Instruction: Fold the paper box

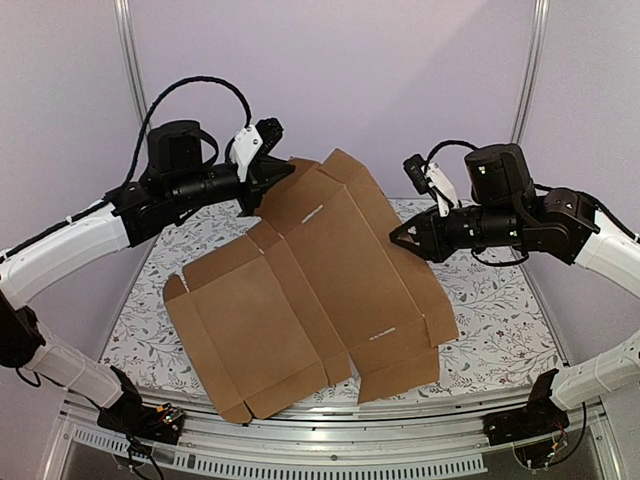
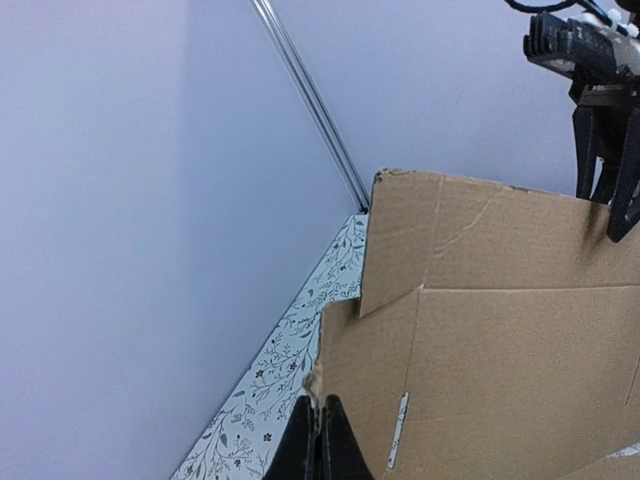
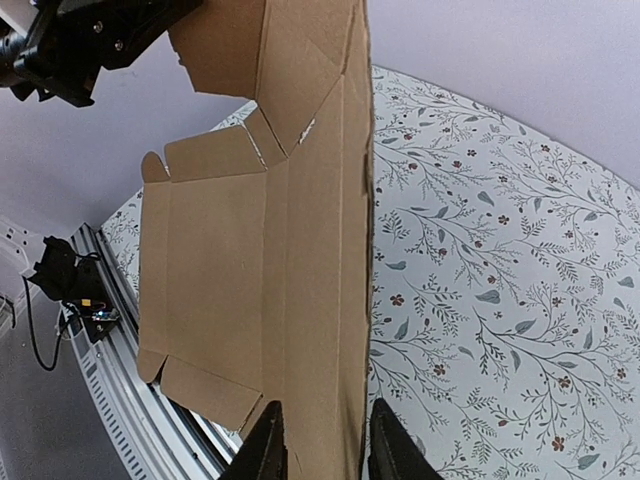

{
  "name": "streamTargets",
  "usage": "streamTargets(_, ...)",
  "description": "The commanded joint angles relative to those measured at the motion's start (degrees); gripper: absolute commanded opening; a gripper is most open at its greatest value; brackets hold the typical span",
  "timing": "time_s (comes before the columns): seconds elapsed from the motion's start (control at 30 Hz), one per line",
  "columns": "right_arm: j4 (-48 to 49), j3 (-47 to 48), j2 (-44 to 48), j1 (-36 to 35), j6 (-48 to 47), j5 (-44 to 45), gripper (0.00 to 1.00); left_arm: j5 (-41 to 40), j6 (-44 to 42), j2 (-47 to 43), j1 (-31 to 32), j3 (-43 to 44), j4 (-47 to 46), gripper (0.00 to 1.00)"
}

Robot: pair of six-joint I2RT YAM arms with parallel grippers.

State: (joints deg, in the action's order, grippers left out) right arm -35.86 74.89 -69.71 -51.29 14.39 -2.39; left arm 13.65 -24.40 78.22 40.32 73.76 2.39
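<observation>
The paper box is a large flat brown die-cut cardboard sheet. Its near end rests on the table and its far end is lifted and tilted. My left gripper is shut on the sheet's far left edge; the left wrist view shows its jaws closed on the torn-looking cardboard edge. My right gripper is at the sheet's right edge. In the right wrist view it is open, its fingers straddling the narrow side strip of the sheet.
The floral-patterned table lies under the sheet, and shows in both wrist views. A metal rail runs along the near edge. Purple walls and upright frame posts enclose the back and sides.
</observation>
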Motion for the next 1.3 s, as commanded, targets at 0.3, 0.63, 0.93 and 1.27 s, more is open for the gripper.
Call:
streamTargets(0.3,-0.7,2.2,-1.4,0.3,-0.8,-0.4,0.0,-1.3,3.8,-2.8,-1.0,-2.4,-3.9,0.0)
streamTargets(0.63,-11.1,16.6,-9.0,0.3,-10.2,7.2,0.0,-8.1,9.6,-8.7,-1.0,-9.3,-4.0,0.49)
streamTargets(0.93,-21.6,29.6,-17.7,1.3,-22.7,14.1,0.0,-13.5,20.5,-18.7,-0.9,-16.2,0.1,0.99)
streamTargets(1.27,-29.8,40.4,-30.7,1.4,-33.2,22.6,0.0,-12.2,34.6,-25.8,-0.8,-23.5,5.4,1.0)
